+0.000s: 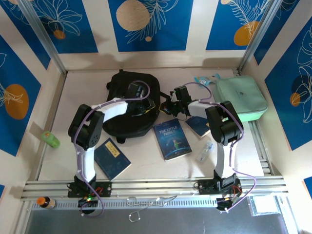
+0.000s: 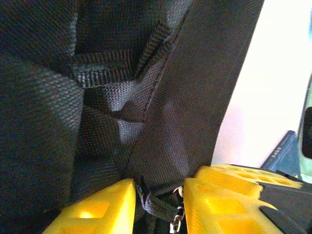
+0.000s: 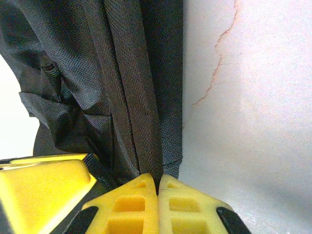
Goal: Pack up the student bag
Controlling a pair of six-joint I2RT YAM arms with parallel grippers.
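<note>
So the student bag [image 1: 127, 105] is lying flat toward the back-middle of the table [image 1: 83, 87], long axis running roughly away from me. My left gripper [image 2: 158, 187] is the nearer 1 for this job. It's down on the bag's right half, and the zip pull [image 2: 163, 207] sits right between its fingers. The gap is narrow, 1 yellow finger on each side of the pull, but I can't tell if they're actually biting on it.

My right gripper [image 3: 159, 181] is clamped on a fold at the bag's right edge, no gap showing, with the bag off to its left. I reckon the next tug hangs on the zip line: the seam runs up and away from my left fingers, so the pull should follow that while the right pins the fabric.

The table's pale and smooth, with a hairline crack. Room's ok-ish: the Little Prince book [image 1: 171, 139] is just beside the bag's near corner, a blue book [image 1: 112, 158] is near the front, and the mint-green case [image 1: 241, 97] is well apart on the right.
</note>
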